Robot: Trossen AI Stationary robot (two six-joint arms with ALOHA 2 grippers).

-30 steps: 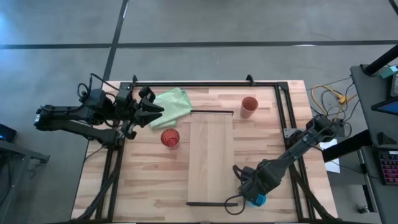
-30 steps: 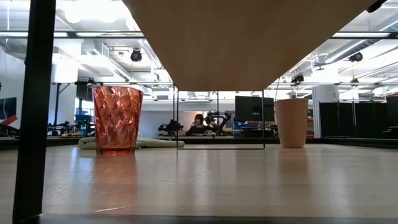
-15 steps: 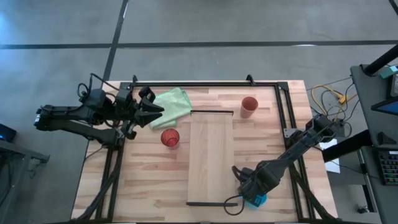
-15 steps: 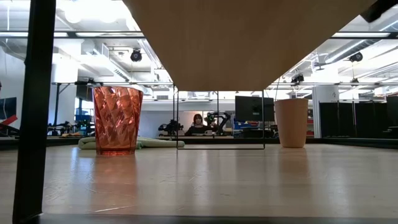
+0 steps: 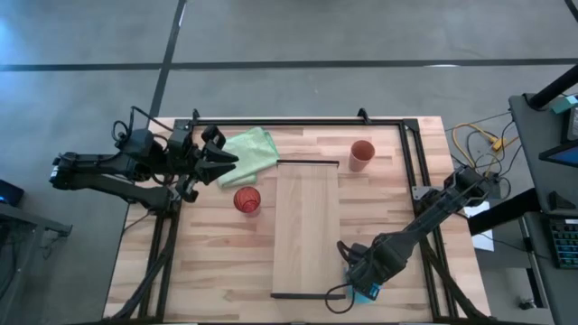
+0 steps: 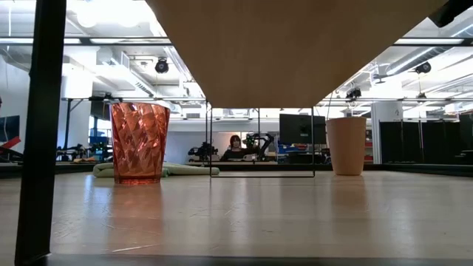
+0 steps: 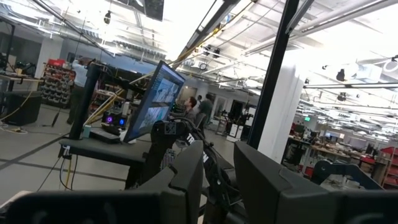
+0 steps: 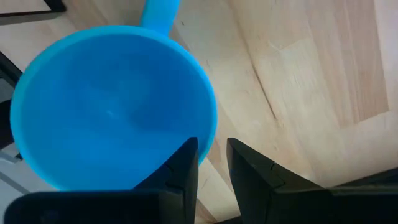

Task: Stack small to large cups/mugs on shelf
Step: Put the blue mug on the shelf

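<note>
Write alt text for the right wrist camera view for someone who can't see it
The right gripper is part open around the rim of a bright blue mug, one dark finger inside the rim and one outside. The mug is seen from above, looks empty, and stands on the slatted wooden tabletop with its handle pointing away from the gripper.

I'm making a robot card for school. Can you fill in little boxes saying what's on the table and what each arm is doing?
blue mug: at table's near edge, by the shelf's corner
right gripper: part open around the mug's rim
red cup: left of shelf, upright
orange cup: right of shelf, upright
shelf: bare
green cloth: far left
left gripper: waiting by the cloth
</note>
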